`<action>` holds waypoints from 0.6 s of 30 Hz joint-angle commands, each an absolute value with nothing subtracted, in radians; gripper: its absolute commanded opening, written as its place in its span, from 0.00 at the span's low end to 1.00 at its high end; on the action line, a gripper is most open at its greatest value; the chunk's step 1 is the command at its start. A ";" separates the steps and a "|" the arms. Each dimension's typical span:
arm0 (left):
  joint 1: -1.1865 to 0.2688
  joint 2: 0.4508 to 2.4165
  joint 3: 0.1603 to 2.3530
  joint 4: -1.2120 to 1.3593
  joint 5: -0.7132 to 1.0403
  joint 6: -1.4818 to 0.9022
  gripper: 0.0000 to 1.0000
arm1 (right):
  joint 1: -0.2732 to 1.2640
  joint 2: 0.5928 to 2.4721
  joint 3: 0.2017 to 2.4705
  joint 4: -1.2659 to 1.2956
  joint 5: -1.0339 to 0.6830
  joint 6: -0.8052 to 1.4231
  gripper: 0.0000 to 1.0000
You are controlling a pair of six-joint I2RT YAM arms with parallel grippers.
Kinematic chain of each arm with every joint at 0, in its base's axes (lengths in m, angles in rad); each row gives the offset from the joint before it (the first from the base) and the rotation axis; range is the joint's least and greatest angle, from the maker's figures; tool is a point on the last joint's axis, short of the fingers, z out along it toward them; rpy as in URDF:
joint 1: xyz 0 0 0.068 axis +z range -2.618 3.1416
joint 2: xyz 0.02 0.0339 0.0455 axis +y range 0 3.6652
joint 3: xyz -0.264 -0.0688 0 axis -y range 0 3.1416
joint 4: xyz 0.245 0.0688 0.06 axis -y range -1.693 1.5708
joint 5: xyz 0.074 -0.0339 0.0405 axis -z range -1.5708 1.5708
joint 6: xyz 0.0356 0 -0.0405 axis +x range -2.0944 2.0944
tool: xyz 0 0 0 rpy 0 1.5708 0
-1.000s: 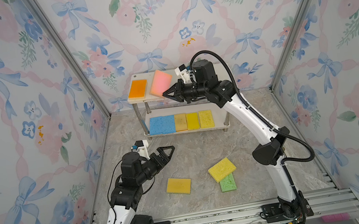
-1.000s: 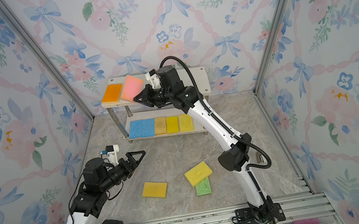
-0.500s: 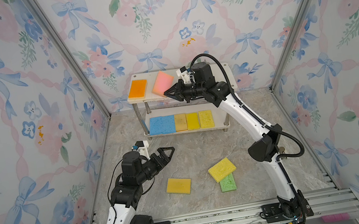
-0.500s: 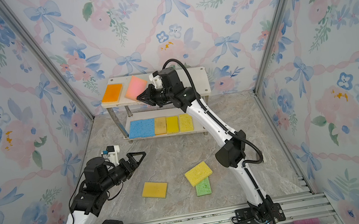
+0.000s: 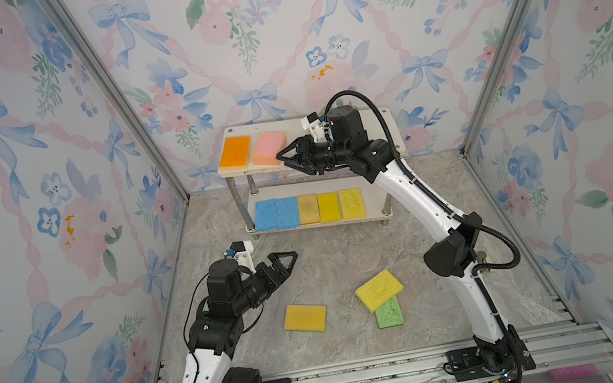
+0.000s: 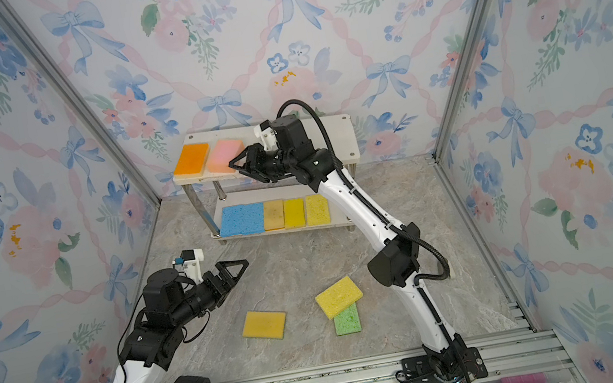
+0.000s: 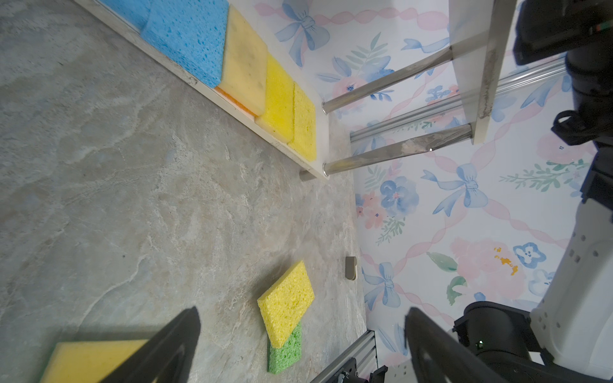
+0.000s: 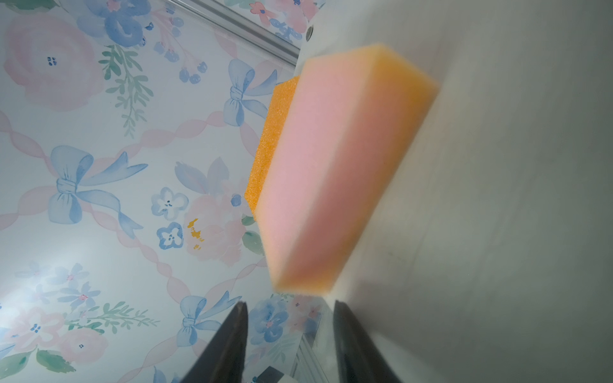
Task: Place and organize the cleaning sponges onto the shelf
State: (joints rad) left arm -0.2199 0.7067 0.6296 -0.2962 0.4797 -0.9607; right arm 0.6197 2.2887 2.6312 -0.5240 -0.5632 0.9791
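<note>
Floral wallpaper of blue bows and pink blossoms closes in a grey marble-look tabletop (image 5: 329, 264); at its far side stands the two-tier shelf of white boards on shiny metal legs (image 5: 375, 200).

On the top board lies a flat orange sponge (image 5: 234, 152), and just right of it the pink rectangular foam sponge (image 5: 267, 148); the lower board carries a row of two blue porous sponges (image 5: 277, 213) and three tan and yellow sponges (image 5: 329, 207), side by side. Near the front, on the tabletop, lie a yellow-orange sponge (image 5: 305, 318) and a bright yellow sponge (image 5: 379, 290) resting partly over a green sponge (image 5: 389, 312).

The right gripper (image 5: 284, 159) sits at the pink sponge's near right corner with its jaws apart, clamped on nothing; the right wrist view shows the sponge's near end just beyond the fingertips, not between them, though blur hides whether it touches them. The left gripper (image 5: 283, 262) hovers above the tabletop, spread wide and empty, left of and farther back than the three loose sponges.

These sponges look light, soft and springy; their porous faces should grip well. A pinch across the short width, or on one end edge, seems best; hard squeezing would likely flatten the foam, and it may shift as it springs back on release.
</note>
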 commanded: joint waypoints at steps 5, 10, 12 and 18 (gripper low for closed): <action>-0.214 0.750 0.781 -0.299 0.496 -0.908 0.98 | 0.628 2.093 2.527 -0.595 -0.466 0.865 0.48; -0.252 0.868 0.997 -0.299 0.565 -0.899 0.98 | 0.633 1.948 2.408 -0.665 -0.406 0.790 0.50; -0.268 0.933 1.102 -0.299 0.579 -0.902 0.98 | 0.625 1.879 2.334 -0.689 -0.364 0.774 0.51; -0.306 1.146 1.394 -0.298 0.559 -0.917 0.98 | 0.567 1.728 2.128 -0.693 -0.276 0.778 0.55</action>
